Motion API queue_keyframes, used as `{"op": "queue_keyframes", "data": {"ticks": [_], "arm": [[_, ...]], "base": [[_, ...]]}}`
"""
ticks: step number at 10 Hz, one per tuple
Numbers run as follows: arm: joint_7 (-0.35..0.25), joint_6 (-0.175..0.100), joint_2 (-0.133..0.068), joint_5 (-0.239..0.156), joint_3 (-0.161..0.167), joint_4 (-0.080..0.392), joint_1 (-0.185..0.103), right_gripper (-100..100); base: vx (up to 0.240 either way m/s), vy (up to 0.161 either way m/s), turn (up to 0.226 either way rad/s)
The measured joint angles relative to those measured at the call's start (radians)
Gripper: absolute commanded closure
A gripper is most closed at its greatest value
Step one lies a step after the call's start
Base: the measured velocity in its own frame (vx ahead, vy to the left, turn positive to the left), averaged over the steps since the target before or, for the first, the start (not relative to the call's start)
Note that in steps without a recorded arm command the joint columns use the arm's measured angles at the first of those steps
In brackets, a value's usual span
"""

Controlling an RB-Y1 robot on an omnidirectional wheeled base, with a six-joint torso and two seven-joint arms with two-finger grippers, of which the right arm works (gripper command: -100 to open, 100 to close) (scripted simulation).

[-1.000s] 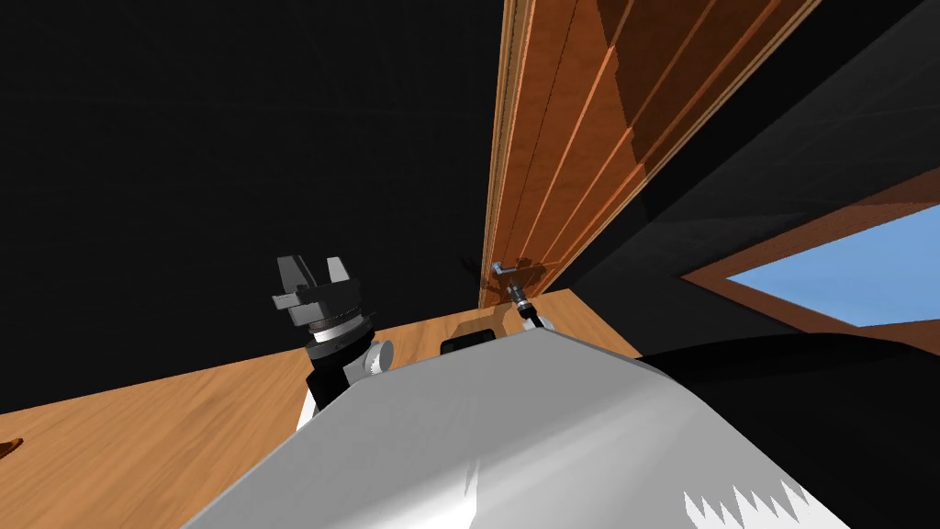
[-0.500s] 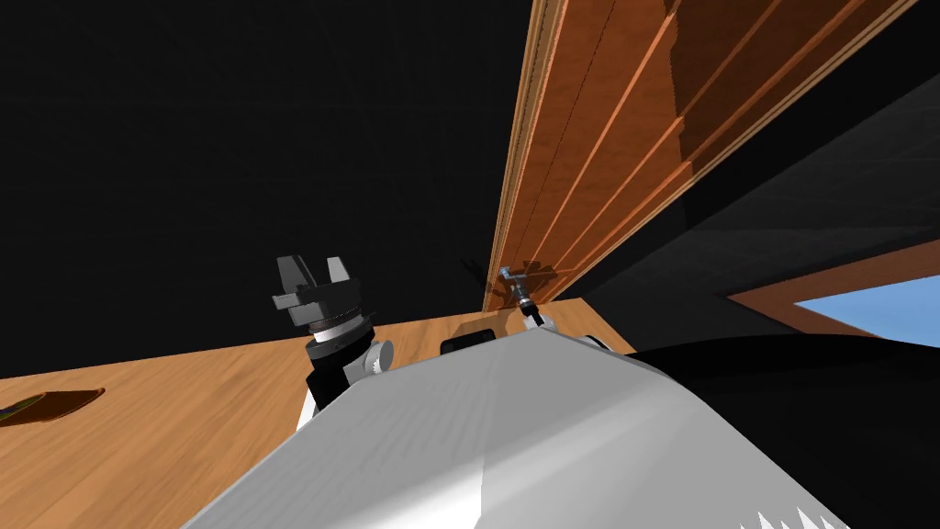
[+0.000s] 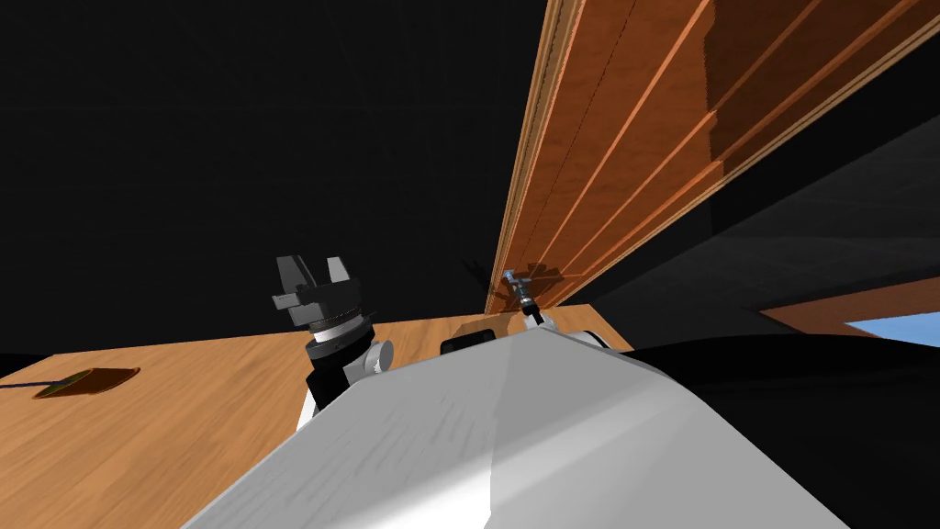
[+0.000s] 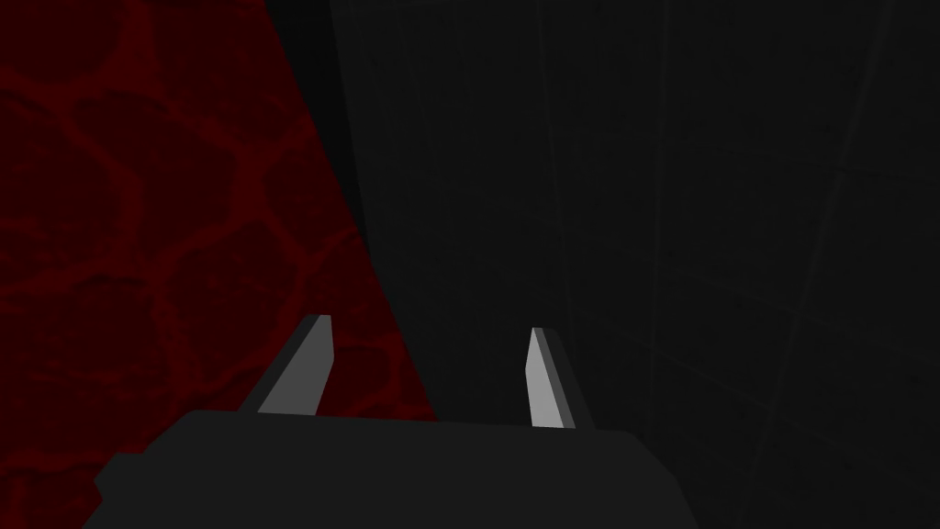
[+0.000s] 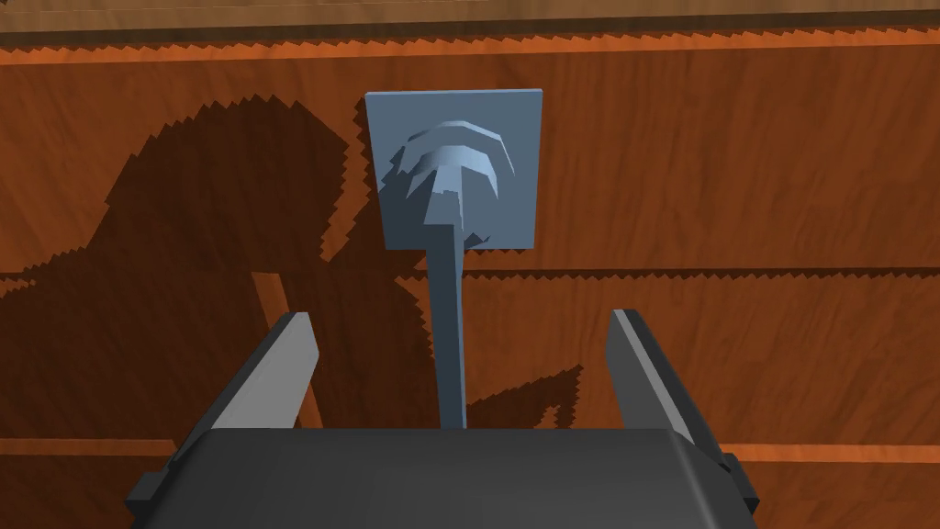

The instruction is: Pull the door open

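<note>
Turning with base and torso: over the last second the whole head view has slid sideways. The window has drifted almost out at one side, and a small flat brownish thing on the wood floor has come into view at the other. I log this as my own move, not the room's.

Door: brown wood with raised strips, seen almost edge-on, with a black area beside its free edge. Its upper part has slid across the view along with everything else. I see no swing of the door apart from my own turn.

Handle: a blue-grey lever on a square plate, low on the door near the free edge. It has kept its place ahead of the right arm.

Right tool: released. The lever runs in between the fingers, which stand wide and clear of it on both sides, so it is not clamped.

Left tool: released, holding nothing, raised well apart from the door.

Judgement: the pull has not begun. The lever is only straddled, so it could slip out sideways if my turn outruns the door.
</note>
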Motion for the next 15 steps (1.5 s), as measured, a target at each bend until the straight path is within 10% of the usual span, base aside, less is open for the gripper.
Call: {"op": "queue_keyframes", "data": {"ticks": [4, 5, 15], "arm": [[0.008, -0.019, -0.004, -0.008, -0.031, 0.067, -0.044, -100], [0.008, -0.022, -0.004, -0.008, -0.032, 0.071, -0.045, 100], [-0.020, -0.019, -0.014, 0.013, -0.008, 0.051, -0.036, 100]], "base": [[0.038, -0.022, 0.075], [0.000, 0.000, 0.000], [-0.083, -0.013, 0.020]]}}
